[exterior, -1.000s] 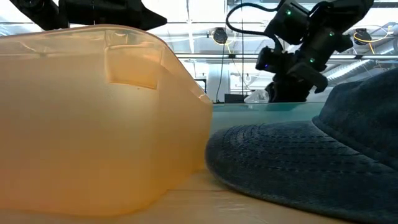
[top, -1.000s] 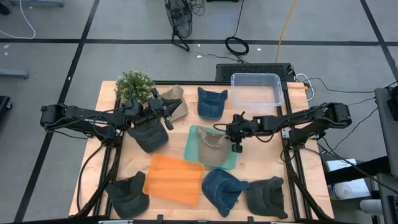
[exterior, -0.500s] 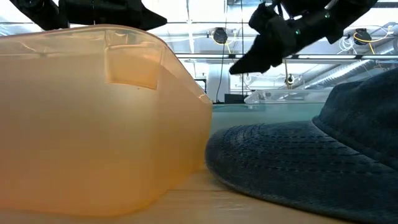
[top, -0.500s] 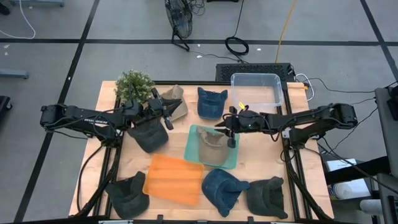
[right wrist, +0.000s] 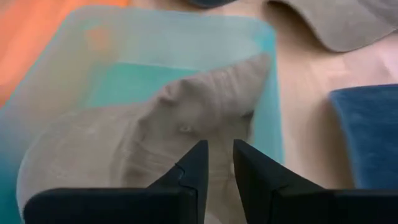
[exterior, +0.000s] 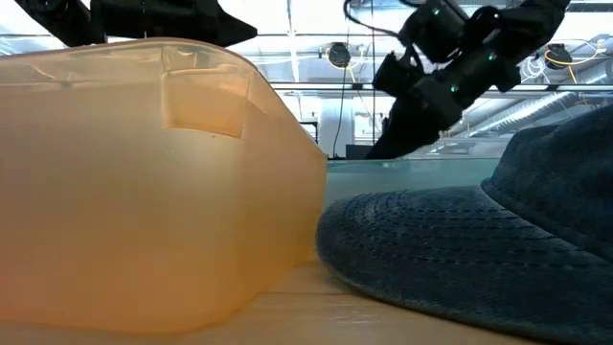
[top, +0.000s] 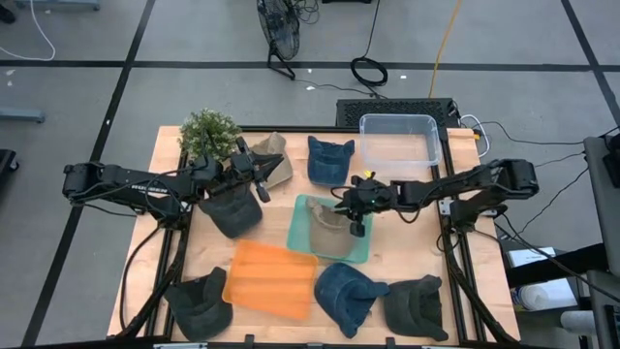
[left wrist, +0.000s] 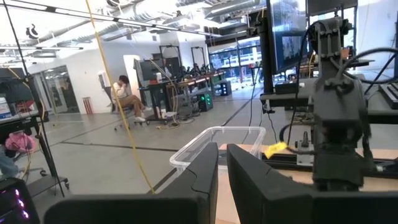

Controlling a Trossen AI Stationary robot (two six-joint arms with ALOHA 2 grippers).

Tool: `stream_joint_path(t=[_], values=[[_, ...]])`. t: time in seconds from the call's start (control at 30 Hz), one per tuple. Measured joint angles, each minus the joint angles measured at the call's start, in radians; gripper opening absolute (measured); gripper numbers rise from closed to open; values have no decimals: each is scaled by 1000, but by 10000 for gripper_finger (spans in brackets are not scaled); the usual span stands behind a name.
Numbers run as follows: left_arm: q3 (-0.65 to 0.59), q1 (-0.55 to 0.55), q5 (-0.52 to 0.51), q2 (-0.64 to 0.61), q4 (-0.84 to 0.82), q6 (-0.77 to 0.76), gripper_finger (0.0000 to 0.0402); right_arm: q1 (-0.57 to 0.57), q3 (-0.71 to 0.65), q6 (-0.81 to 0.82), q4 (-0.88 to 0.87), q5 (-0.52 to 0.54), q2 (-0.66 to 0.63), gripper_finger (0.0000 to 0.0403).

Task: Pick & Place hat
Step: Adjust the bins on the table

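Note:
A beige hat [top: 327, 225] [right wrist: 143, 143] lies in the teal bin [top: 302, 237] [right wrist: 272, 106] at the table's middle. My right gripper [top: 355, 225] [right wrist: 220, 142] slants down close over the hat's right part, fingers nearly together with nothing between them; no touch shows. In the low view the right gripper [exterior: 383, 144] dips behind the teal bin's rim [exterior: 431, 165]. My left gripper [top: 263, 184] [left wrist: 222, 146] hangs shut and empty at the far left, above a dark grey hat [top: 232, 211] that lies on the table.
Around the bin lie a beige hat [top: 276, 167], a blue hat [top: 329, 160], another blue hat [top: 347, 291] [exterior: 479, 249] and dark hats [top: 201, 302] [top: 418, 305]. There are also an orange bin [top: 271, 279] [exterior: 144, 182], a clear bin [top: 399, 138] [left wrist: 211, 140] and a plant [top: 208, 131].
My right gripper rose and reached toward the table's left, then tipped down toward the beige hat in the teal bin. The hat has stayed where it was.

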Motion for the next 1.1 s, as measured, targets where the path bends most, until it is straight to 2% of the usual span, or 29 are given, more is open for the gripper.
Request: stream_joint_path(t=[0.1, 0.27, 0.37, 0.73, 0.83, 1.0, 1.1], values=[[0, 0, 0, 0, 0, -1, 47, -20, 1, -13, 23, -17, 31, 63], [0, 0, 0, 0, 0, 1, 47, -61, 1, -44, 28, 65, 57, 63], [0, 0, 0, 0, 0, 4, 47, -79, 1, -48, 25, 68, 59, 63], [0, 0, 0, 0, 0, 8, 47, -75, 1, -108, 140, 128, 58, 63], [0, 0, 0, 0, 0, 7, 47, -74, 1, -128, 128, 207, 55, 63], [0, 0, 0, 0, -6, 6, 47, -40, 2, -130, 63, 225, -86, 63], [0, 0, 0, 0, -15, 8, 47, -7, 3, -54, -90, 220, -223, 63]])
